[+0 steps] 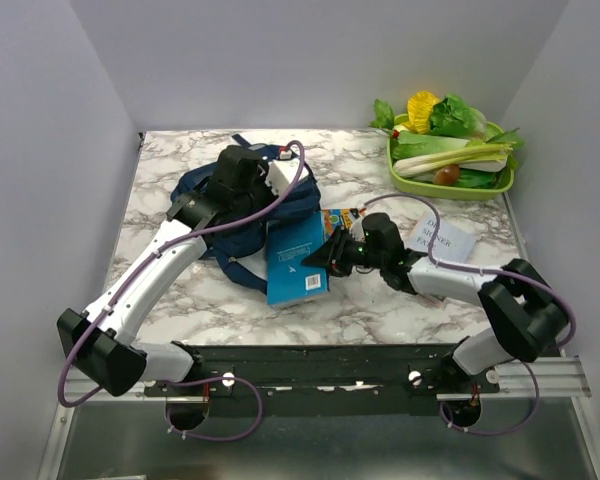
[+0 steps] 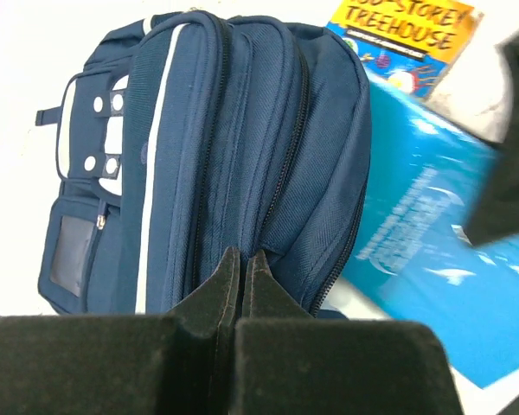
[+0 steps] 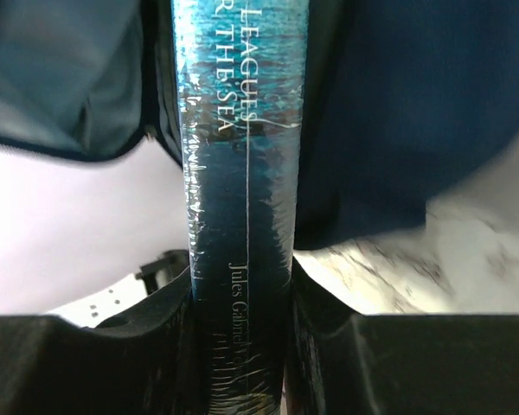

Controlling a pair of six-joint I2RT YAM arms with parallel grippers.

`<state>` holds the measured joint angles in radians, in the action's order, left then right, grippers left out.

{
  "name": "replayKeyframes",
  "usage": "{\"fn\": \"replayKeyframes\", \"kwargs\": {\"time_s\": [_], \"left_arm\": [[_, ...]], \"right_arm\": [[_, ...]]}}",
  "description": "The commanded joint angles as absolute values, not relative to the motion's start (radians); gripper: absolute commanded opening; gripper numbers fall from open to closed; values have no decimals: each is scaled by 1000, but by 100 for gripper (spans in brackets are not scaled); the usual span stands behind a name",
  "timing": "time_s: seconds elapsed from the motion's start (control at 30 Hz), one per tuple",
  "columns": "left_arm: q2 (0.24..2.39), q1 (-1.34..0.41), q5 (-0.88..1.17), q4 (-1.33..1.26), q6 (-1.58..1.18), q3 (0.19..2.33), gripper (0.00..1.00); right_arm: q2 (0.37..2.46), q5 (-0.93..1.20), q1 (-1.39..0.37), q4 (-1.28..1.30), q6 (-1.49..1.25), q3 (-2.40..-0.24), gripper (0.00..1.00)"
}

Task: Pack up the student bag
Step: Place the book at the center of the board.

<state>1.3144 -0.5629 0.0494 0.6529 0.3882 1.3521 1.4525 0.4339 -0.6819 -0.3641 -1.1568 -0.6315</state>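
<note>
The blue book (image 3: 238, 216) is pinched by its spine in the right tool (image 3: 240, 294) to be slid into the student bag (image 2: 242, 130), likely steadied by the shut left tool (image 2: 242, 259).

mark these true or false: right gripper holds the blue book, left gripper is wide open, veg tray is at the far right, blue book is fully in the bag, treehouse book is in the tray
1. The right gripper holds the blue book. True; its fingers clamp the spine.
2. The left gripper is wide open. False: it is shut, tips at the bag.
3. The veg tray is at the far right. True.
4. The blue book is fully in the bag. False: most of it shows outside, over the table.
5. The Treehouse book is in the tray. False: it lies on the table by the blue book.
</note>
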Motion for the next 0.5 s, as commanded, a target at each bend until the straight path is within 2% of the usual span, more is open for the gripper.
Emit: {"fn": "replayKeyframes", "kwargs": {"time_s": [0.0, 0.17, 0.47], "left_arm": [[1210, -571, 271, 646, 356, 1445, 0], [1178, -572, 293, 670, 368, 1413, 0], [1160, -572, 308, 677, 339, 1394, 0]], "right_arm": [[1595, 567, -646, -670, -1241, -804, 1], [1767, 638, -620, -845, -1354, -913, 1], [1942, 577, -632, -778, -1304, -1146, 1]]}}
